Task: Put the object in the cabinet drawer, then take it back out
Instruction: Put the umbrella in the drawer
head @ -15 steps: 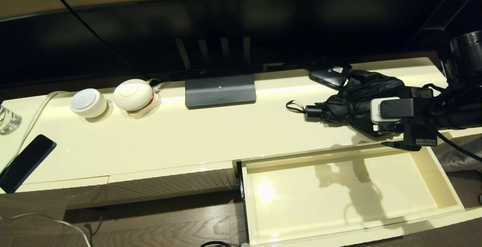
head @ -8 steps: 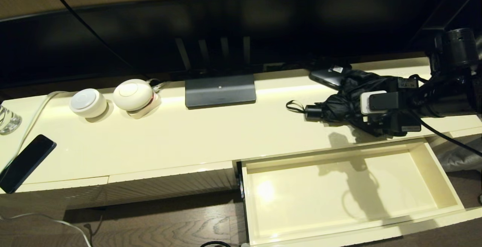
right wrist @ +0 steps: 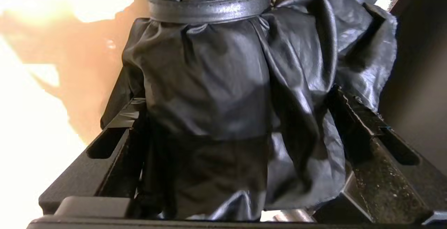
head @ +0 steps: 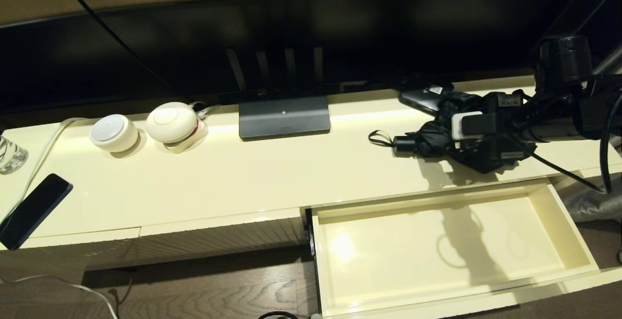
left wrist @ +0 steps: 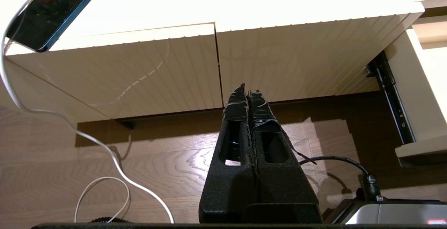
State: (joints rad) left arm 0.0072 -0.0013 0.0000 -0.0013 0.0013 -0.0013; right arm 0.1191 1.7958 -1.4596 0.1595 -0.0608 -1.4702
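The black folding umbrella (head: 435,139) lies on the cream cabinet top at the right, with its short handle and wrist loop (head: 378,137) pointing left. My right gripper (head: 481,151) is open and straddles the bunchy fabric. In the right wrist view the umbrella (right wrist: 216,82) fills the gap of the gripper (right wrist: 232,100), with one finger (right wrist: 104,141) on each side and not pressing in. The cabinet drawer (head: 568,226) stands pulled out below it, its smooth cream inside bare. My left gripper (left wrist: 246,89) is shut and empty, low before the ribbed front panels.
A small black box with a white label (head: 425,96) lies just behind the umbrella. The black router (head: 284,116) sits mid-back, with two white round devices (head: 114,132) to its left. A dark phone (head: 31,209) on a white cable and a glass (head: 9,153) are at the far left.
My right gripper has moved from above the drawer's back edge leftward and back over the cabinet top, coming down around the umbrella. The umbrella and the drawer have stayed put.
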